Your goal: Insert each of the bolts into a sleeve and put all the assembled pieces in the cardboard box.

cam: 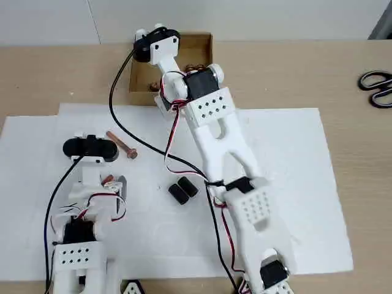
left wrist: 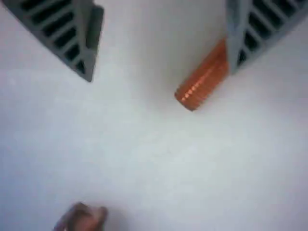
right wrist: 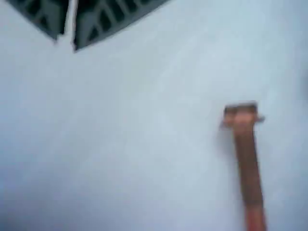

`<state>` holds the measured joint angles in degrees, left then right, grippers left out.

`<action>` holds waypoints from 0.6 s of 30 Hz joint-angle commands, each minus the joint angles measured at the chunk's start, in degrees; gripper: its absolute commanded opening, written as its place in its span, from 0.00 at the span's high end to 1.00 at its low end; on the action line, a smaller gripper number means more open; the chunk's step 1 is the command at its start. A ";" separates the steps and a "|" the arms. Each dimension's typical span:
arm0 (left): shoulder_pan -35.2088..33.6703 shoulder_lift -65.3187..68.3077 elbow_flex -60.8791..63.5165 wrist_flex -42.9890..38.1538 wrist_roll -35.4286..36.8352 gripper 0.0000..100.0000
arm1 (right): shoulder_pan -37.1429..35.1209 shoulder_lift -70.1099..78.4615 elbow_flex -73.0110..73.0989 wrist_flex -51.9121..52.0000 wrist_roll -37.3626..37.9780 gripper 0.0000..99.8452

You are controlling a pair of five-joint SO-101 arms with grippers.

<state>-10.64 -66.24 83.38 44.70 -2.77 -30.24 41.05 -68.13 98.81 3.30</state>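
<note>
Left wrist view, looking straight down on the white paper sheet (left wrist: pixel 154 159): the left gripper (left wrist: pixel 160 74) has its two grey fingers spread wide apart, with nothing gripped between them. A copper bolt (left wrist: pixel 202 84) lies on the sheet, its threaded end poking out into the gap. It rests against the inner edge of one finger (left wrist: pixel 250 33), and the rest of its shaft is hidden behind that finger. The other finger stands well apart from it. A blurred copper-brown shape sits at the edge of the frame opposite the fingers; I cannot tell what it is.

High view: the left gripper sits in the lower left of the frame, with a sliver of copper showing just beside it. A second bolt (cam: pixel 121 144) lies loose on the sheet just above it, slanting, with its head toward the lower right. Two black sleeves (cam: pixel 184 190) lie side by side near the centre of the frame, well apart from both bolts. The right arm stretches from the lower right up to the cardboard box (cam: pixel 205 43) at the upper middle, which stands on the wooden table (cam: pixel 306 67). Small copper-coloured pieces (cam: pixel 196 66) show inside the box. Scissors (cam: pixel 376 86) lie at the upper right edge.

Right wrist view: the right gripper (right wrist: pixel 65 41) has its fingers pressed together with only a thin slit between them, holding nothing. The second bolt lies on the sheet, well apart from them.
</note>
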 commanded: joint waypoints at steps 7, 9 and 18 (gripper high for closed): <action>-0.79 -0.62 -0.31 -2.90 5.19 0.83 | -0.75 -24.57 35.25 0.75 -0.53 1.00; -1.76 -0.62 -0.31 -2.99 5.19 0.83 | -1.54 -27.30 41.05 0.75 -0.44 1.00; -7.03 -0.62 -0.92 -3.16 5.45 0.87 | -1.98 -33.10 58.73 0.57 -0.44 0.99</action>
<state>-17.32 -66.24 83.38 42.95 2.15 -31.91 11.25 -11.34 98.81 3.30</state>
